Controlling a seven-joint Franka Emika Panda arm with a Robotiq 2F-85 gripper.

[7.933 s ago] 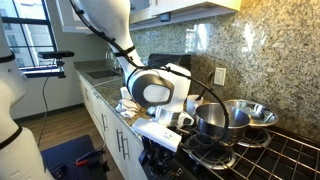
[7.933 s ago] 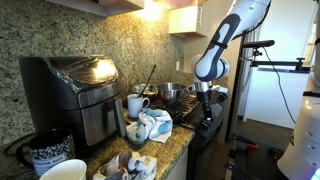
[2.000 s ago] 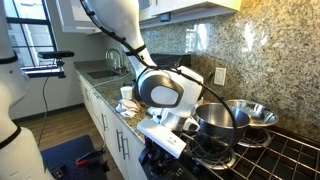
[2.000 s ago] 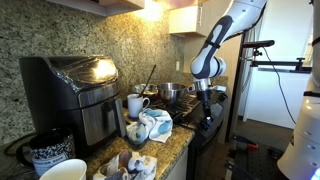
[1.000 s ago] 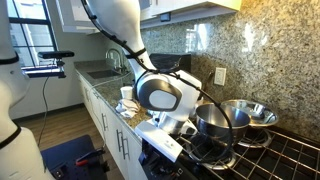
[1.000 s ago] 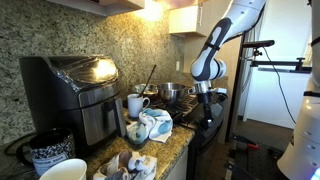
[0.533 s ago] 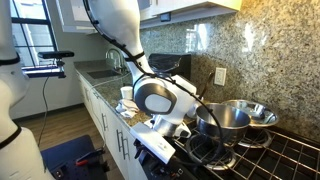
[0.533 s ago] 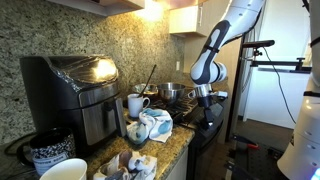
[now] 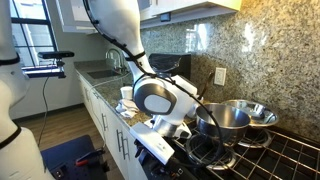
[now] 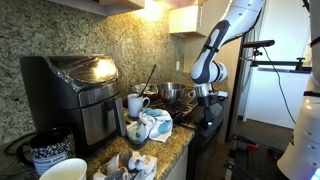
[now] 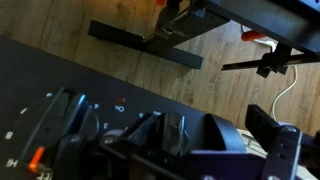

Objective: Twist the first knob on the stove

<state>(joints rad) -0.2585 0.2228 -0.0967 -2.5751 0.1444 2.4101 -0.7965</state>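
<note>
The stove point(image 9: 285, 152) is black, with cast-iron grates and a dark glossy front panel point(image 11: 40, 75). In the wrist view the panel carries knobs: one far left point(image 11: 65, 118) and one point(image 11: 172, 128) between my fingers. My gripper point(image 11: 198, 131) is open at the panel. Its dark fingers point(image 11: 268, 130) stand on either side of that knob, and I see no squeeze on it. In both exterior views the gripper point(image 9: 172, 132) point(image 10: 207, 112) hangs at the stove's front edge, and the wrist hides the knobs there.
A steel pot point(image 9: 215, 120) and a steel bowl point(image 9: 252, 112) sit on the grates. On the counter are an air fryer point(image 10: 70, 92), a white mug point(image 10: 135, 104) and a crumpled cloth point(image 10: 152, 125). A black stand point(image 11: 150, 45) lies on the wood floor below.
Over the last second the wrist has shifted slightly back and down along the stove's front edge. Pots and counter items have not moved.
</note>
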